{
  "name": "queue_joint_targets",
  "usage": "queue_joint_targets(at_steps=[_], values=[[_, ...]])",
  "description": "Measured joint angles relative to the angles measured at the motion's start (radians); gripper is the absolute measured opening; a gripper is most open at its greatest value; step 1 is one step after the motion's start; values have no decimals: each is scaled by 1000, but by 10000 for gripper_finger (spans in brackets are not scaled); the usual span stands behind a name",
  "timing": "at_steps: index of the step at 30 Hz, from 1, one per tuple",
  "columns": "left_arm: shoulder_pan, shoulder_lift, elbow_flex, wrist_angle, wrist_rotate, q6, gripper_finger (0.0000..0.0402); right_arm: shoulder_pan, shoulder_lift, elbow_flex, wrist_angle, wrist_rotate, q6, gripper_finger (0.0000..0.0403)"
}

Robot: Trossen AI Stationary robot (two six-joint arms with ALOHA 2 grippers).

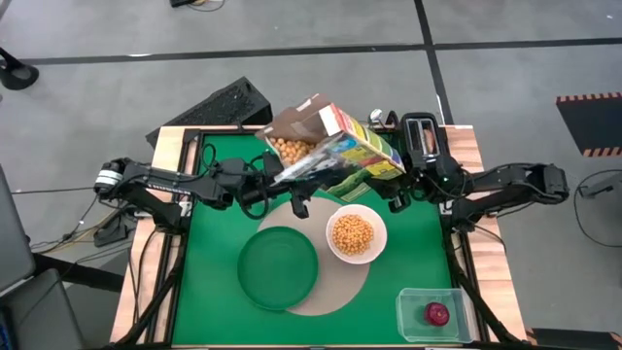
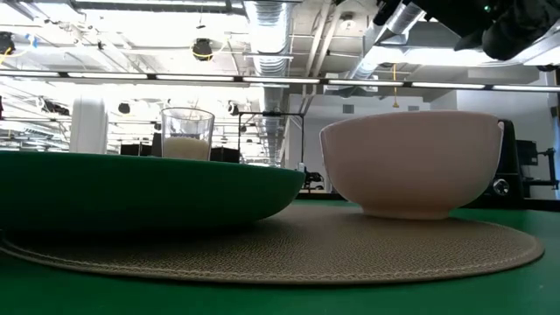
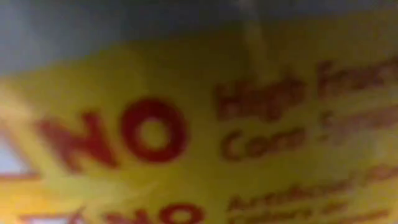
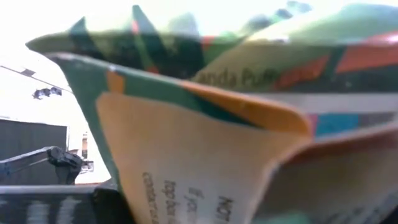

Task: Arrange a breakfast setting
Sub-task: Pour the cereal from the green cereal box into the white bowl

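Cereal box [image 1: 335, 154], upper centre, tilted, flaps open; left tool [image 1: 288, 191] and right tool [image 1: 400, 191] each clamped on it. Cereal-filled white bowl [image 1: 356, 233] below; clear plastic box at tabletop [image 1: 418, 243] lower right.

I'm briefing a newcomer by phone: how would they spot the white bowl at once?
Start from the green table mat and find the round beige placemat in its middle. Two dishes sit on it; the white bowl is the right-hand one, filled with round yellow cereal, while its neighbour, the dark green plate, is empty.

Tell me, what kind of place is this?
Probably a lab or workshop, not a home: exposed ducts and pipes run overhead, the floor is bare grey concrete, and the green table sits in a wooden frame.
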Motion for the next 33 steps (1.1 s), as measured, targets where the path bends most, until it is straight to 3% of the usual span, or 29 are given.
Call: queue_joint_targets(at_steps=[6, 18, 27, 33], values=[[1, 0, 0, -4, 2, 7, 172, 0, 0, 1, -3, 0, 3, 237], [2, 4, 0, -18, 0, 2, 169, -2, -1, 0, -13, -8, 11, 303], [1, -46, 0, -99, 6, -1, 169, -6, -107, 0, -163, -10, -19, 306], [1, -92, 0, -204, -15, -7, 169, -40, -219, 0, -367, -11, -28, 306]])
